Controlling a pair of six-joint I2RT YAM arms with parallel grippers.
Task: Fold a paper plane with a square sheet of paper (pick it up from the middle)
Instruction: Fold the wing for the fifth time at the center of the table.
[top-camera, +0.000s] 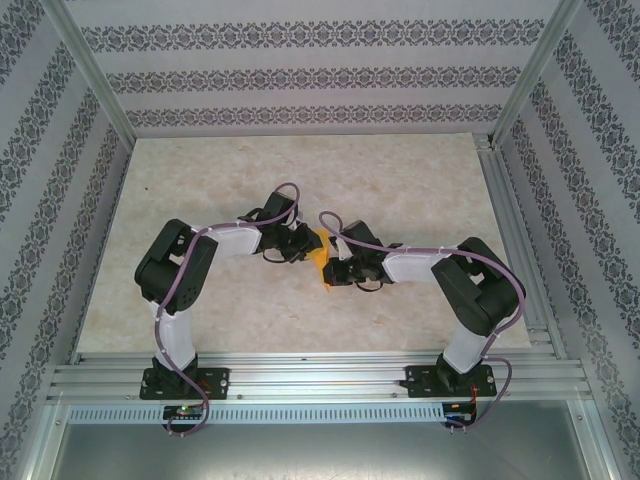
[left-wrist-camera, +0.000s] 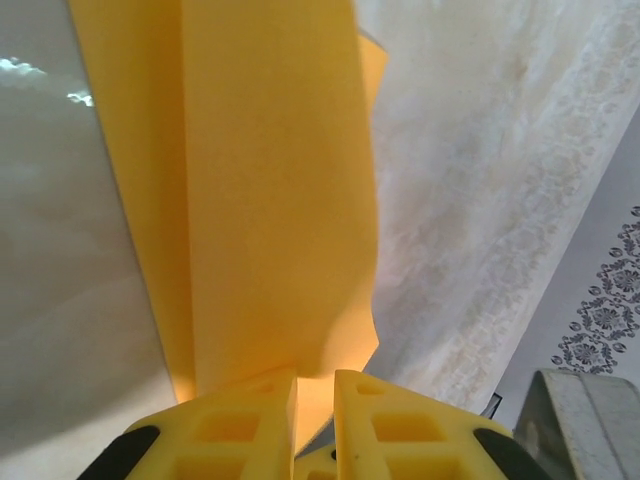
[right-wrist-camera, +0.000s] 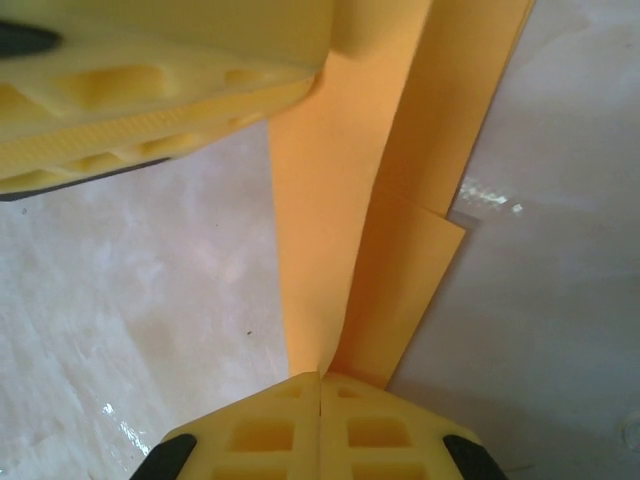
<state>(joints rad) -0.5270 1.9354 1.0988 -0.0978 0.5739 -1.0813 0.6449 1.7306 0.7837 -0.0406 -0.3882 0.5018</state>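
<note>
Folded orange-yellow paper sheet (top-camera: 321, 262) is at abt the middle of table (top-camera: 400, 180), betw both arms. L gripper (left-wrist-camera: 315, 390), just left of table centre, is part open over sheet. R gripper (right-wrist-camera: 320, 385), just right of centre, has fingers pressed tog on sheet's other side.

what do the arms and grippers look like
The left arm and right arm have white links, black joints and black bases, with a purple cable looping along each. The left gripper and right gripper have yellow fingers with square pockets and black side pieces.
</note>
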